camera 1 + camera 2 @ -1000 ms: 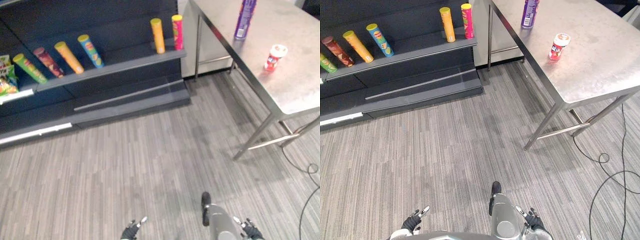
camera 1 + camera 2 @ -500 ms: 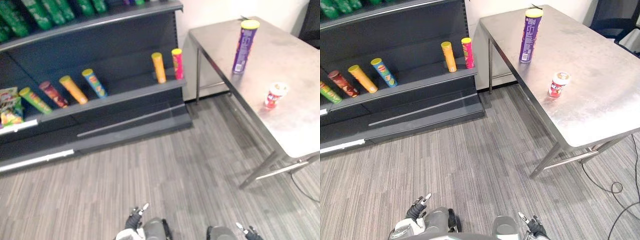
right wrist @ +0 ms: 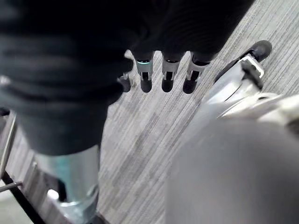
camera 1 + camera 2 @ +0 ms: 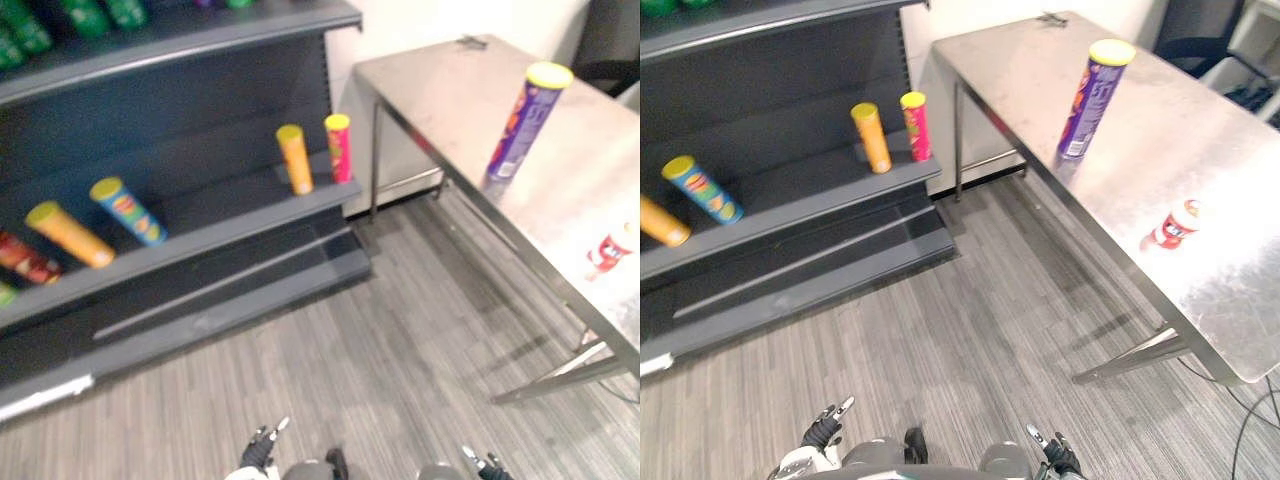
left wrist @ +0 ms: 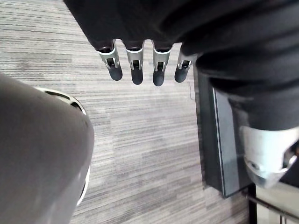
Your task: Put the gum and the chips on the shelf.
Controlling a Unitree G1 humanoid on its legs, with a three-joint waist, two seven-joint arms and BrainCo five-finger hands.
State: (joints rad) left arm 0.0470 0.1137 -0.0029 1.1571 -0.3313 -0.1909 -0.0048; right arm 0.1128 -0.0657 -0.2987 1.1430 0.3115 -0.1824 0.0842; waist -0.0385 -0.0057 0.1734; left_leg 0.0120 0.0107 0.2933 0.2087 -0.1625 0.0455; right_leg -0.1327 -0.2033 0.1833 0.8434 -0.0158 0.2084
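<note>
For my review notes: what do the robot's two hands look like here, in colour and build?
Both match. The left hand has a row of silver fingers with rounded dark tips, emerging from a dark ribbed cover over its back and wrist. The right hand is built the same: silver fingers, dark tips, dark ribbed cover. No markings are visible on either.

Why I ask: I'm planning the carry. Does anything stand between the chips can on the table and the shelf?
Nothing visible does. The chips can stands upright on the table; only floor lies between the table and the shelf. The shelf board has a free stretch between the blue can and the orange can.
</note>
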